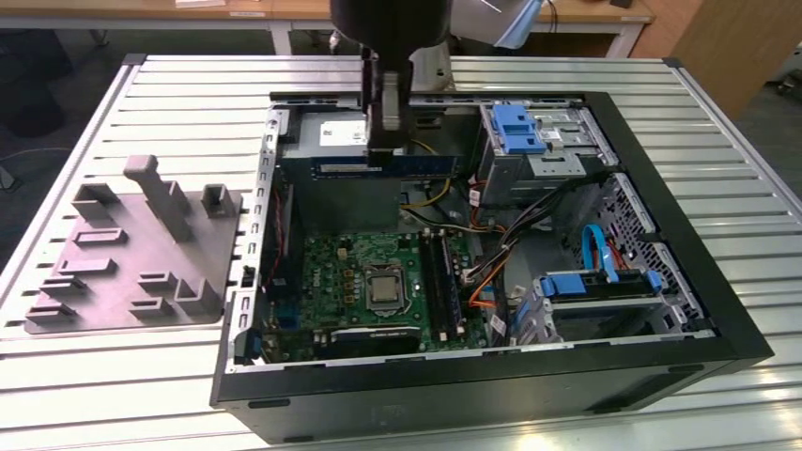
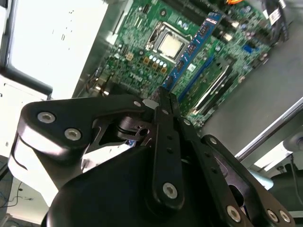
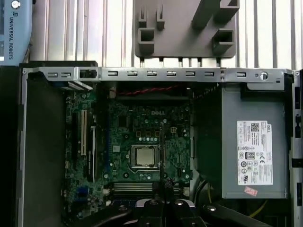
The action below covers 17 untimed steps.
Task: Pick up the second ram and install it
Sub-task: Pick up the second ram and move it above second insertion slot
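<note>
Between my fingertips sits the second ram (image 2: pixel 191 51): my gripper (image 2: pixel 161 97) is drawn in narrow and clamped on the stick, whose blue length runs out past the tips in the second wrist view. In the exterior view I hang high over the far part of the open case (image 1: pixel 501 381), with the stick level and lengthwise across that view, just in front of the power supply (image 1: pixel 329 136). Below, and nearer that camera, lies the motherboard (image 1: pixel 338 272). The processor socket (image 1: pixel 382 288) is at its middle, and the memory slots (image 1: pixel 435 272) are just beside it on the exterior view's right. The stick is up in the air, well apart from them. Those slots run from near to far in that view, so my stick looks crosswise to them. To do this carry well, I judge, I should keep the grip firm and the stick level, bring its long edge into line with a free slot, and make any push straight and even rather than on one end. Whether one slot is already filled I cannot tell. Farthest off, outside the case on the exterior view's left, a grey fixture plate (image 1: pixel 126 254) rests on the slatted table (image 1: pixel 701 141).
</note>
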Motion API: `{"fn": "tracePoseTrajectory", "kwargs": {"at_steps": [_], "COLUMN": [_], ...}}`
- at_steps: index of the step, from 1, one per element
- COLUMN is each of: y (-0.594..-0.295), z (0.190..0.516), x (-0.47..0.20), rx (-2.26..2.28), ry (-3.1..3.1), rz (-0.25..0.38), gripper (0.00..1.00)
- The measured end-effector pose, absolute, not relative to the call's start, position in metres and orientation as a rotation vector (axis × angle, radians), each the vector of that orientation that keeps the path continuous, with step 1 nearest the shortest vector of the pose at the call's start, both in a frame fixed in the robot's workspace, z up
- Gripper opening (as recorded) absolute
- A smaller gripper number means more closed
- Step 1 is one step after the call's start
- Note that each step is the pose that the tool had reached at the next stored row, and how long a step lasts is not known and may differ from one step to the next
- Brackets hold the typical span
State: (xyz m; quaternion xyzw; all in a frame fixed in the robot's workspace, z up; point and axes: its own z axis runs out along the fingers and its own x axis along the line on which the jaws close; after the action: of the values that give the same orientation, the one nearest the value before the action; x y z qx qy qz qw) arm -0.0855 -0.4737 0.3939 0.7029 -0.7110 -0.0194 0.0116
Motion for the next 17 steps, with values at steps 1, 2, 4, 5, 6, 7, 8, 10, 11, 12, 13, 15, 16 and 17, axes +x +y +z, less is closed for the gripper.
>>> {"fn": "tracePoseTrajectory", "kwargs": {"at_steps": [1,2,4,5,6,7,8,10,11,12,13,15,16,17], "y": [-0.474,-0.474,-0.474,-0.474,-0.474,-0.474,-0.475,-0.475,-0.474,-0.475,-0.475,-0.476,-0.476,-0.477], "z": [0.394,0.394,0.394,0.394,0.394,0.394,0.394,0.394,0.394,0.393,0.393,0.391,0.390,0.389], "x": [-0.082,-0.079,-0.073,-0.070,-0.067,-0.064,-0.062,-0.062,-0.062,-0.062,-0.062,-0.062,-0.062,-0.062], "rx": [2.192,2.192,2.191,2.191,2.191,2.191,2.191,2.191,2.191,2.191,2.191,2.191,2.191,2.191], "ry": [-2.217,-2.217,-2.217,-2.216,-2.216,-2.216,-2.216,-2.216,-2.216,-2.216,-2.216,-2.216,-2.216,-2.216], "rz": [-0.061,-0.061,-0.062,-0.062,-0.062,-0.063,-0.063,-0.063,-0.063,-0.063,-0.063,-0.063,-0.063,-0.063], "gripper": [0.12,0.12,0.12,0.12,0.12,0.12,0.12,0.12,0.12,0.12,0.12,0.12,0.12,0.12]}}
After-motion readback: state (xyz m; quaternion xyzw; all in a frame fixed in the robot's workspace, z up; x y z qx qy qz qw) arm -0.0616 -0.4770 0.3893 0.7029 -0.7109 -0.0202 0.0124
